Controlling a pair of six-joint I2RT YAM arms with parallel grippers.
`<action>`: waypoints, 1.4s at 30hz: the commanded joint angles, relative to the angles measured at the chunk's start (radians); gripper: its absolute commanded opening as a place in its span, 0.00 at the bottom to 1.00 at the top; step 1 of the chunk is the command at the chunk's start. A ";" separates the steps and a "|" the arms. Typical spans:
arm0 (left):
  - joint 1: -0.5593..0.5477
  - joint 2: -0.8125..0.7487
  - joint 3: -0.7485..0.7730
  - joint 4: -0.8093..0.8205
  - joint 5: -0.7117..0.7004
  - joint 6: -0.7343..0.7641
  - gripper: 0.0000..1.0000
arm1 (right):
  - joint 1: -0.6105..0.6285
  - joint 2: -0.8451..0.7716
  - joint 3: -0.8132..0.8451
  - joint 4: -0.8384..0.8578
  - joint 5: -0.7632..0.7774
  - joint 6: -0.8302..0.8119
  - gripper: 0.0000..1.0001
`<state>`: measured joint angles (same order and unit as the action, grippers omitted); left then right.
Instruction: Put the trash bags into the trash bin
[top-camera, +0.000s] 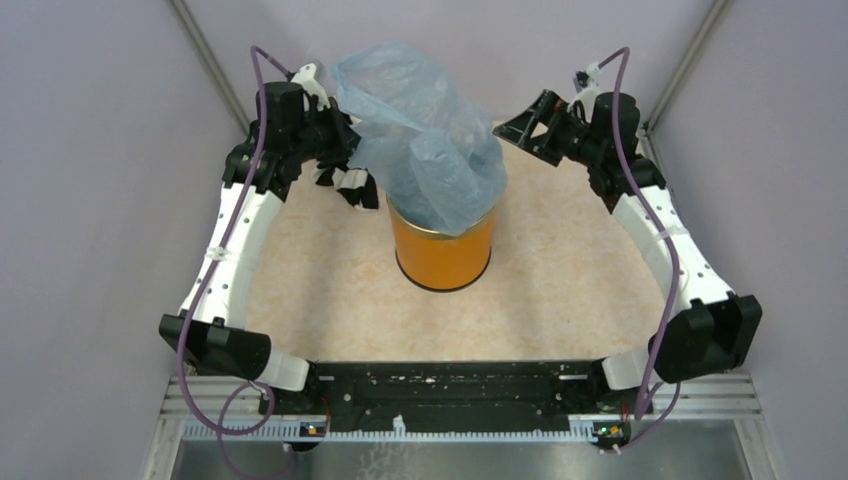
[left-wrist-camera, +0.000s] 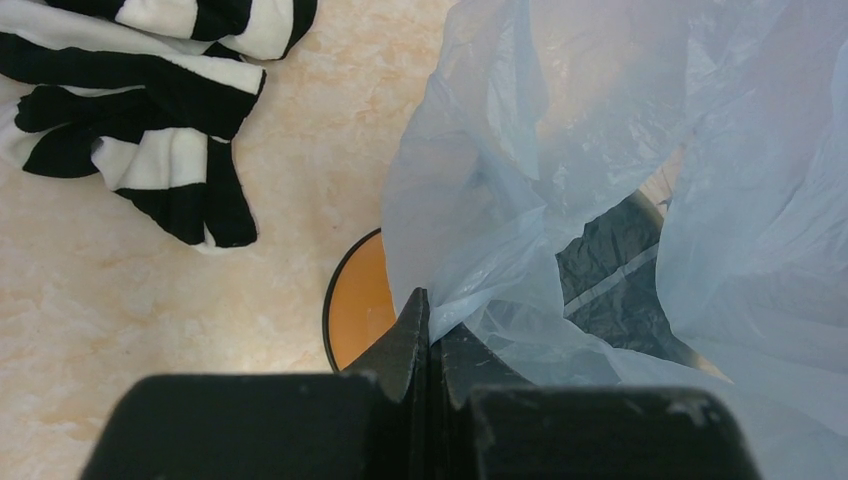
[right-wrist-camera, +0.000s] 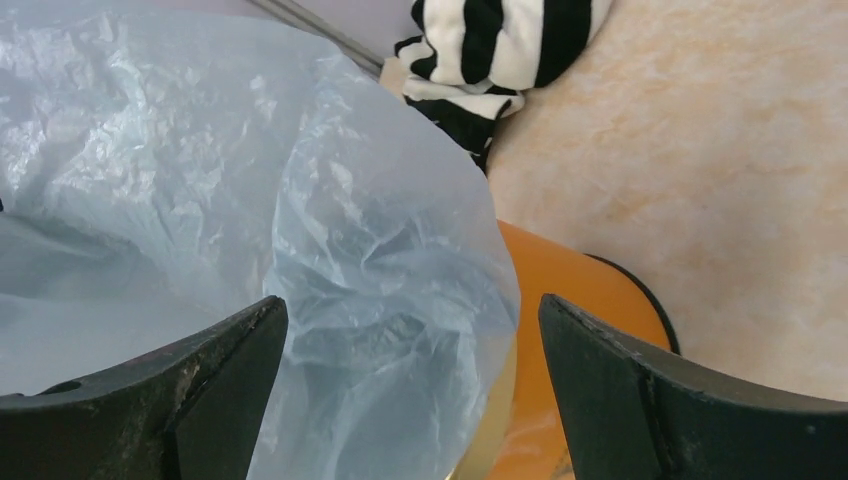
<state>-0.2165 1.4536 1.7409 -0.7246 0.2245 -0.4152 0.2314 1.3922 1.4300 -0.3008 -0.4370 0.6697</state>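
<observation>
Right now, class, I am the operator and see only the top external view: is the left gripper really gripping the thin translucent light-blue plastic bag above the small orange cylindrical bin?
Observer: Yes; the left wrist view shows the left gripper shut on a fold of the light-blue plastic bag.
Operator: And the other arm?
Observer: The right wrist view shows the right gripper wide open, holding nothing.
Operator: Is the mouth of the orange bin covered?
Observer: Not wholly; the left wrist view shows its black inside between folds of the bag.

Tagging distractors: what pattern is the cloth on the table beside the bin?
Black-and-white stripes. The cloth shows best in the left wrist view.
</observation>
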 joint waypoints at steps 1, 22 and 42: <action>0.006 0.008 -0.002 0.047 0.023 0.006 0.00 | -0.010 0.058 -0.037 0.288 -0.143 0.149 0.97; 0.006 0.016 -0.010 0.061 0.053 0.000 0.00 | 0.019 0.102 -0.088 0.405 -0.165 0.234 0.78; 0.006 0.018 -0.020 0.077 0.073 -0.004 0.00 | 0.396 0.139 0.085 -0.254 0.416 -0.305 0.14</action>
<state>-0.2165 1.4693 1.7340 -0.6991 0.2741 -0.4164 0.5442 1.5135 1.4818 -0.3950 -0.2699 0.5220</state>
